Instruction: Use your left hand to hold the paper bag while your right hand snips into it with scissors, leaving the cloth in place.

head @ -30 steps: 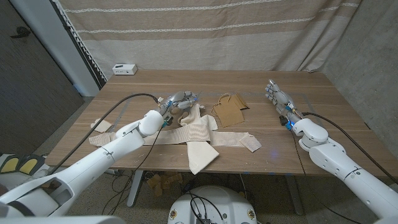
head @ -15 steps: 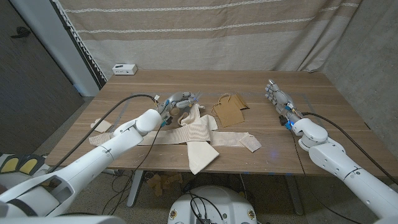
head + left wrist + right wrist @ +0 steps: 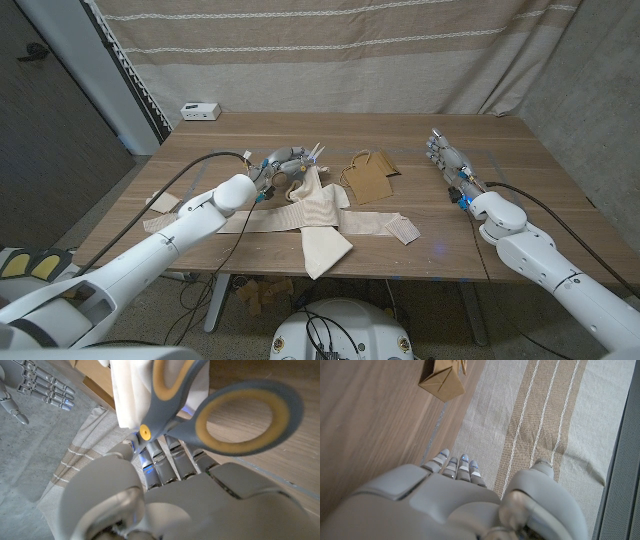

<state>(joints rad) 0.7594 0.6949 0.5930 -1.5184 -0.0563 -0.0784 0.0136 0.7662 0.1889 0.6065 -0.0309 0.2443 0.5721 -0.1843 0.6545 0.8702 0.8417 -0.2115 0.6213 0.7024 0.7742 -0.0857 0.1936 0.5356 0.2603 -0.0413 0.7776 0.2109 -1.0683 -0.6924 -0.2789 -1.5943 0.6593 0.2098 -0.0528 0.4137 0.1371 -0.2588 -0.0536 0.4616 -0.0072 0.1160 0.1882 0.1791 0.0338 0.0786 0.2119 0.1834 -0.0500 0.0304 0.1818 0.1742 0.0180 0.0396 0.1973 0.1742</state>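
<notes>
Striped curtain (image 3: 330, 50) hanging behind a wooden table (image 3: 500, 135), with a small white box (image 3: 200, 110) sitting at its far left corner. Lying across the middle of the table, cloth (image 3: 315, 215), cream with tan stripes, one end bunching up toward the left hand (image 3: 283, 165). Resting just right of that bunch and well left of the right hand (image 3: 448, 160), the brown paper bag (image 3: 368, 177), flat, one corner just short of the cloth's edge. Reaching in over the cloth's raised end, the left hand, fingers curling around scissors (image 3: 312, 155), pale tips poking out past the knuckles toward the bag but staying short of it. Showing up close in the left wrist view, scissors (image 3: 210, 410) with grey handles lined in yellow and a yellow pivot, sitting against the fingers (image 3: 170, 460) of the left hand (image 3: 190, 505), white cloth (image 3: 130, 395) pressing right beside the blades; the blades are parted. Held in the air above the table's right side, the right hand, fingers straight and apart, holding nothing, well clear of bag and cloth. Appearing in the right wrist view beyond the right hand (image 3: 460, 500), the bag (image 3: 442, 377) far across bare wood. Lying at the table's left edge, a small tan scrap (image 3: 165, 202).
</notes>
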